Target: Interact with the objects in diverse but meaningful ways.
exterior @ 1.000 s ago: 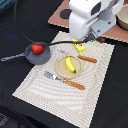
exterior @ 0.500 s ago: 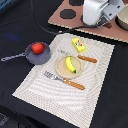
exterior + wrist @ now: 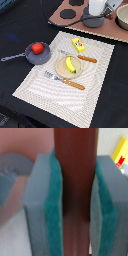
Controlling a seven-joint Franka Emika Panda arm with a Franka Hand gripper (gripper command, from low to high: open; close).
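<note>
We've got our gripper (image 3: 75, 203) clamped tight on the brown sausage stick (image 3: 75, 173), over the stove, beside the grey pot (image 3: 93, 20).

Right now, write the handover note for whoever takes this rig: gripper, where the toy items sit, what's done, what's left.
Gripper: shut on the brown sausage stick, pads clamped on both sides, held up over the toy stove at the far end of the table.
Tomato: in the long-handled pan, at the placemat's edge on the exterior view's left.
Banana: on the round plate, mid-mat, between the fork and knife.
Yellow packet: flat on the mat beyond the plate.
Grey pot: on the stove, beside the arm.
Done: sausage picked up.
Left: set it down somewhere sensible, possibly in the pot.
</note>
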